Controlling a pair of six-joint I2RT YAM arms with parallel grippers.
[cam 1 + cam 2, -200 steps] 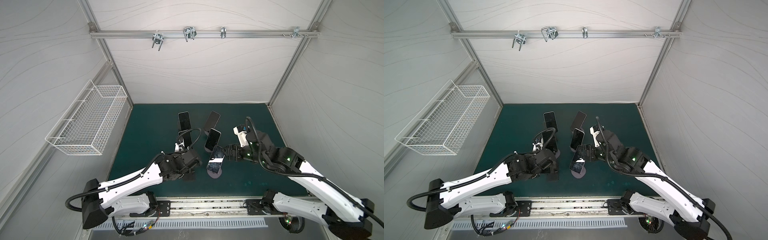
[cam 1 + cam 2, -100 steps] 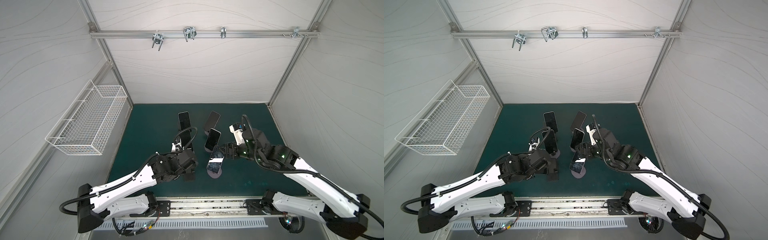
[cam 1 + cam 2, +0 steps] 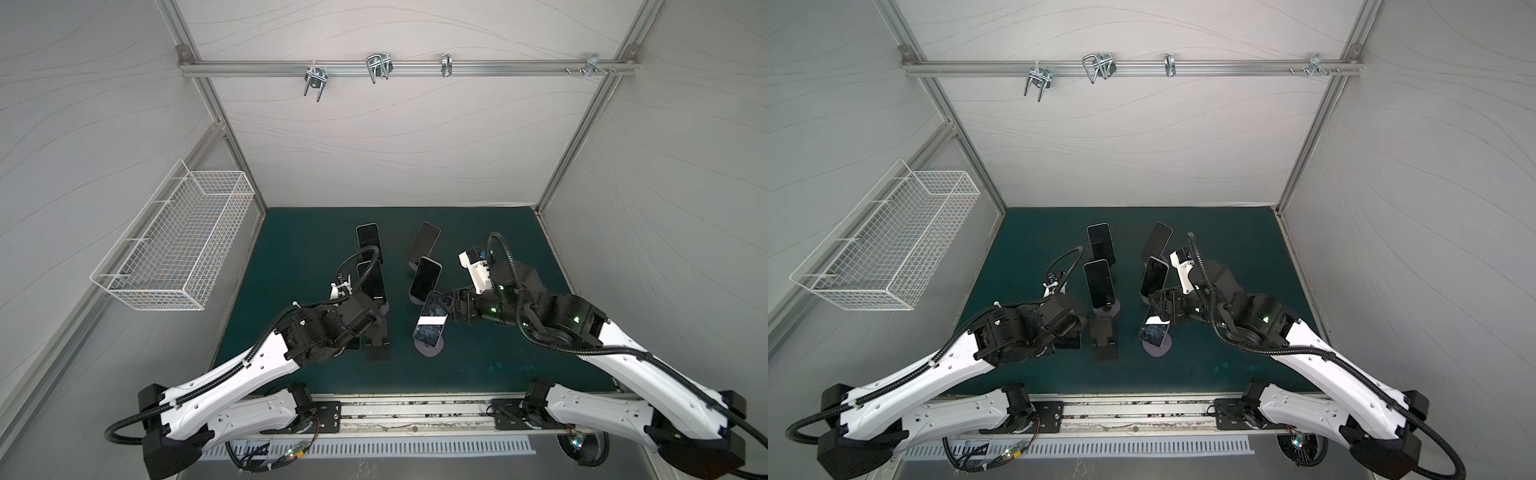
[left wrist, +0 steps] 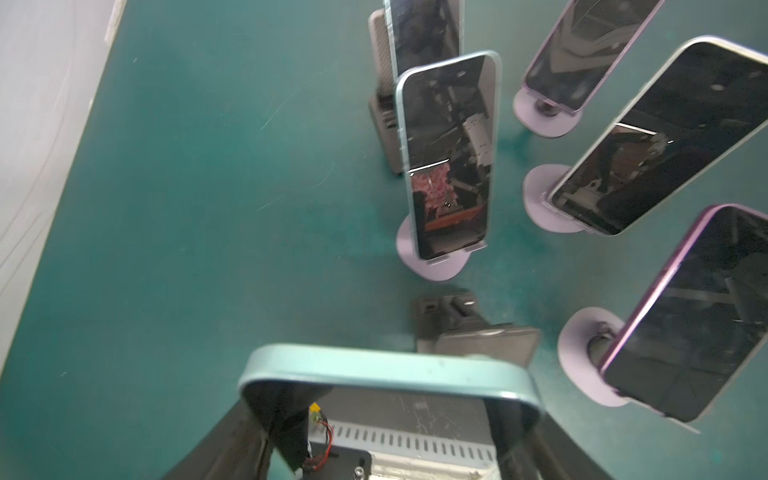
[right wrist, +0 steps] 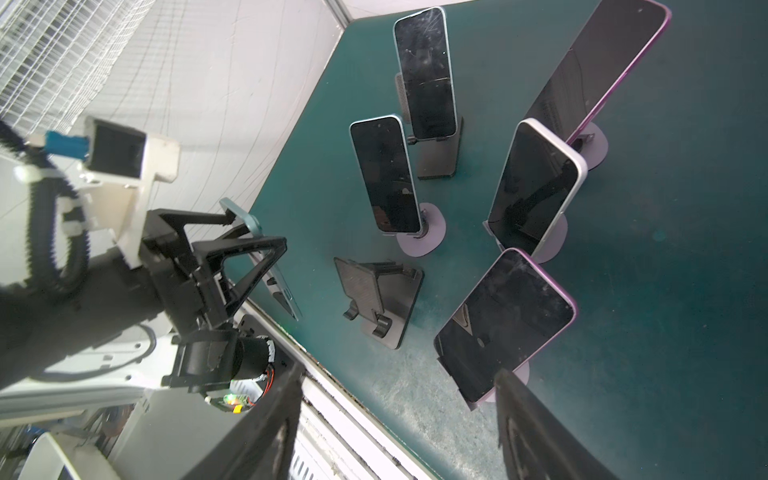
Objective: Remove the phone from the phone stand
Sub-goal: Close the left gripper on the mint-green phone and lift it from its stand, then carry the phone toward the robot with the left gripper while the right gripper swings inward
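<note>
On the green mat (image 3: pixel 291 257), on the left arm's side, a black stand (image 5: pixel 376 301) is seen empty.

Left side:
- The teal phone (image 4: pixel 386 368) is clamped in the left gripper (image 4: pixel 386 407), jaws closed across its width, one finger on each long edge.
- It is held beside the empty stand, clear of it and off the mat.
- The width grip is judged deliberate: the long edges give two parallel faces and the screen is left untouched.

Right side:
- The purple phone (image 5: pixel 507 316) is leaned back on the near lilac stand (image 4: pixel 577 349), not yet removed.
- The right gripper (image 5: pixel 399 374) is set just short of the phone, jaws apart, the phone not yet between the fingers. Contact cannot be confirmed, so no grip is claimed.
- The approach from the free end is judged sensible: the other end is seated in the stand, and a white-edged phone (image 5: pixel 536 187) stands just behind, so room is tight.
- A lift up and away from the stand is probably called for, with the light round base at risk of being dragged along.

Writing: no brand, label or text can be read on phones, stands or arms. All screens are dark, and only reflections are shown.
</note>
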